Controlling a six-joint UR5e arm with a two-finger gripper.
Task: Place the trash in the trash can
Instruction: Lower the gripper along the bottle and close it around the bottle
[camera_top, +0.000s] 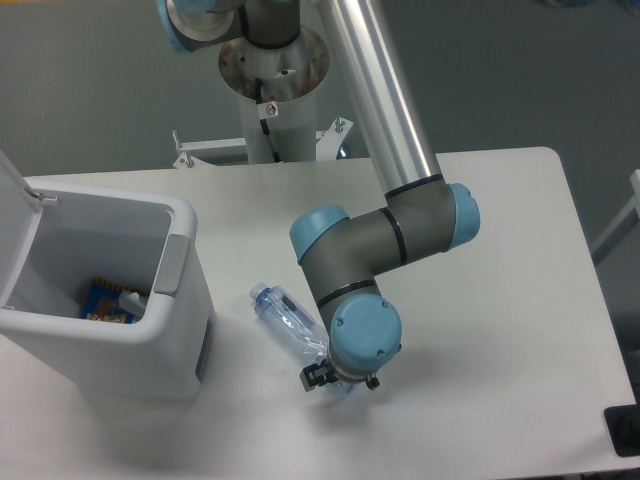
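One crushed clear bottle (290, 322) lies on the table (500, 300), just right of the one trash can (120, 340). One gripper (325, 378) sits over its lower end; finger state indiscernible. One wrapper (105, 303) inside can.

You're looking at a clear, crinkled glossy plastic bottle (288, 318), smooth matt white plastic trash can (120, 345), polished metal arm tube (377, 90), matt pale table (500, 300).
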